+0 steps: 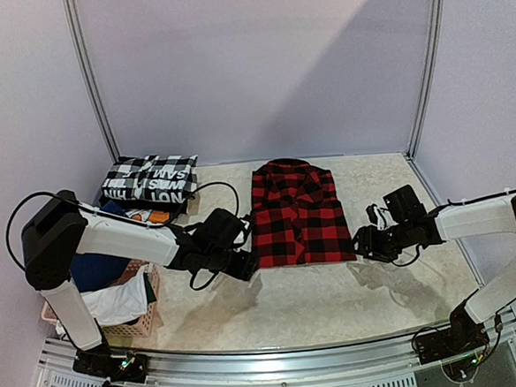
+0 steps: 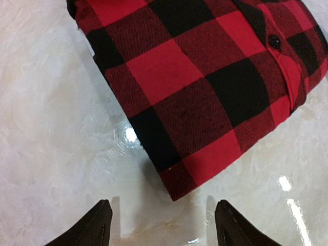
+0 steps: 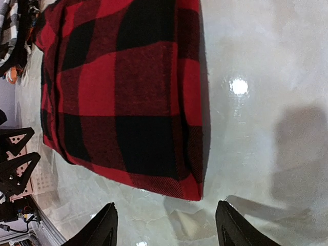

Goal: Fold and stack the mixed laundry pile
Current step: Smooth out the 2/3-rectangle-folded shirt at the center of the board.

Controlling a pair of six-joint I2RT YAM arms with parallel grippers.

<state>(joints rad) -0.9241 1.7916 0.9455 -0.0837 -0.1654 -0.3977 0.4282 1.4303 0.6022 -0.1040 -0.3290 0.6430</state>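
Here the folded red-and-black plaid cloth shirt (image 1: 297, 213) lies flat at the top view's centre. The left gripper (image 2: 163, 207) and the right gripper (image 3: 166, 207), cut off to fingertips at the wrist views' bottom edges, stand wide and empty near its lower corners.

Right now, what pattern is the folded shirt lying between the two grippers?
The shirt is red-and-black plaid; the left wrist view shows it best.

Folded red-black plaid shirt (image 2: 205, 87) filling upper right, black button (image 2: 274, 41) on its placket, its near corner just clear of left gripper (image 2: 161, 225), dark fingertips (image 2: 100, 218) spread apart, glossy pale table (image 2: 51, 154)
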